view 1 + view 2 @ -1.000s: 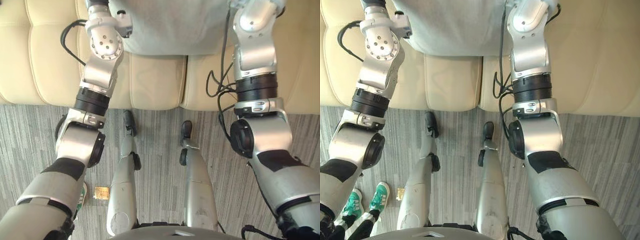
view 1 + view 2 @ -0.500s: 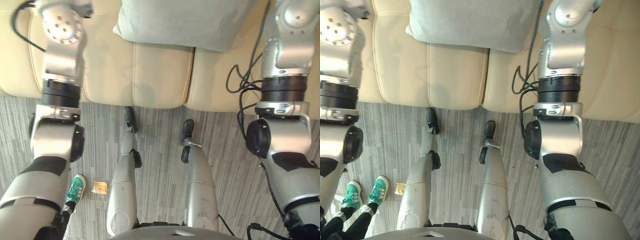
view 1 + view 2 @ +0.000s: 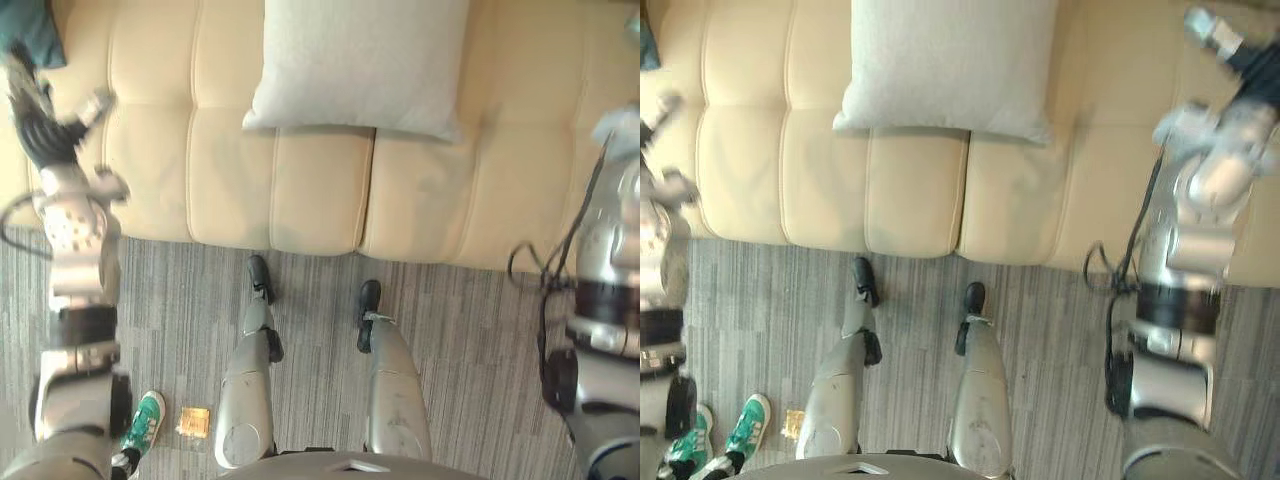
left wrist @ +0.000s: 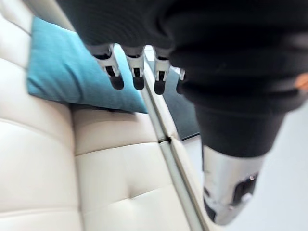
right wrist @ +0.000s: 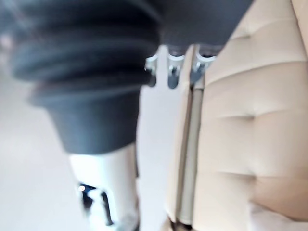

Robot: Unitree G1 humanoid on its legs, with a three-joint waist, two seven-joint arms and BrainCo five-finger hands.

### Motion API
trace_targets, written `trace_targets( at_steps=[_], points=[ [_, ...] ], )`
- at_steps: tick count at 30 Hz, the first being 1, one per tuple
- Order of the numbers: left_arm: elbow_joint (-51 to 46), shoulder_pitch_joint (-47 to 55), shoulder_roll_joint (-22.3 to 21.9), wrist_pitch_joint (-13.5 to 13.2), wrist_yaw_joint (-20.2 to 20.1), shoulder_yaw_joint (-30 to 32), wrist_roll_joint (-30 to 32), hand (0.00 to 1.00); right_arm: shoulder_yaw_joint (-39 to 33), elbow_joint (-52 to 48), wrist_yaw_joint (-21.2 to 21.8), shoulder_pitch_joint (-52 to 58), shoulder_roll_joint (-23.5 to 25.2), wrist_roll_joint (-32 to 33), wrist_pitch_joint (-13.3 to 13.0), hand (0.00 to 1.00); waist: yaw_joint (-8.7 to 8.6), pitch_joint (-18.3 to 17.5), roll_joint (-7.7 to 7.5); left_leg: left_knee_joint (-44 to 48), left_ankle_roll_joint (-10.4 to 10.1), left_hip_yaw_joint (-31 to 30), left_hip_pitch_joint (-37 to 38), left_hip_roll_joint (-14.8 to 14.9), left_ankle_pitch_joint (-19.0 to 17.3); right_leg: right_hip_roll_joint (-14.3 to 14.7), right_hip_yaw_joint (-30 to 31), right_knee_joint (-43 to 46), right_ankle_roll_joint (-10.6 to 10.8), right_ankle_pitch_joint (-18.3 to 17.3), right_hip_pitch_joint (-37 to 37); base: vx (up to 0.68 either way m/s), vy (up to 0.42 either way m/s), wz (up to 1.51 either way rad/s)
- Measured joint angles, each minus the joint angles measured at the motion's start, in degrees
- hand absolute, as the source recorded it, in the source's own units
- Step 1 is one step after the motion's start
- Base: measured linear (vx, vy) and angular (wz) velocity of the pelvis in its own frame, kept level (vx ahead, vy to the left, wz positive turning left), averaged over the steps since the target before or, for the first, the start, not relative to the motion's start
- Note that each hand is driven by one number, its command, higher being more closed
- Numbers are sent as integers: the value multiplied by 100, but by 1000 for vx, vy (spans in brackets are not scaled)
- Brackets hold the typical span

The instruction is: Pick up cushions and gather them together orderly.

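A pale grey cushion stands propped against the cream sofa's backrest, with no hand on it. A teal cushion leans at the sofa's far left end and peeks in at a corner. My left hand hovers over the left end of the sofa, close to the teal cushion, its fingers straight and holding nothing. My right hand is raised over the sofa's right end; its fingers are straight and empty too.
Grey striped carpet runs along the sofa's front edge. A person's green shoes stand on it at the lower left, next to a small yellow object. A narrow strip runs along the sofa's backrest.
Both arms have swung outward, away from the grey cushion, which now rests alone on the seat. The view has also shifted up the sofa.
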Motion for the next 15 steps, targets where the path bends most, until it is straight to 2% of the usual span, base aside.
trace_targets(
  at_steps=[1, 2, 3, 4, 7, 10, 11, 15],
  points=[
    [-115, 558, -288, 0, -153, -5, 3, 0, -18, -352, 215, 627, 335, 15, -20, 0, -22, -39, -37, 0, -21, -6, 168, 5, -64, -5, -75, -53, 1, -51, 216, 114, -115, 14],
    [-133, 1239, -631, 2, -357, -20, 4, 0, 26, -587, 548, 1372, 852, 2, -29, 0, -8, -194, -150, 0, -52, -2, 367, 0, -143, -19, -103, -107, 10, -158, 447, 139, -143, 11],
    [-133, 1467, -753, 2, -433, -28, 4, 0, 28, -656, 664, 1617, 1040, -43, -30, 0, 0, -269, -175, 0, -82, -5, 429, 0, -186, -20, -117, -121, 7, -188, 518, 139, -147, 5],
    [-87, 2165, -1131, 7, -618, -103, 14, 0, 48, -679, 996, 2377, 1618, -158, -39, 0, 50, -503, -275, 2, -123, -7, 690, -1, -312, -21, -141, -213, 11, -279, 814, 130, -139, 7],
    [553, 2971, -1629, 73, -873, -157, 147, 0, 68, -529, 1355, 3341, 2450, -419, -30, 0, 65, -826, -308, 46, -165, -5, 1094, -15, -520, -18, -173, -398, 21, -351, 1311, 107, -90, -1],
    [1591, 3430, -1953, 231, -1123, -256, 299, 0, 275, 635, 1515, 3865, 2977, -855, 6, 0, 63, -1166, -332, 56, -214, 24, 1519, -11, -607, 21, -146, -686, 52, -327, 1795, 100, -59, -12],
    [2094, 3444, -2071, 269, -1182, -248, 438, 0, 291, 1369, 1557, 3911, 3138, -963, 48, 0, 59, -1271, -318, 46, -213, 24, 1693, 8, -650, 61, -157, -883, 71, -265, 2051, 71, -33, -8],
    [3112, 3421, -2150, 380, -1236, -227, 898, 0, 285, 3034, 1593, 3860, 3322, -1242, 196, 0, 47, -1479, -316, 0, -225, 73, 2041, 36, -748, 158, -134, -1530, 111, 23, 2615, 43, -4, -13]
  ],
)
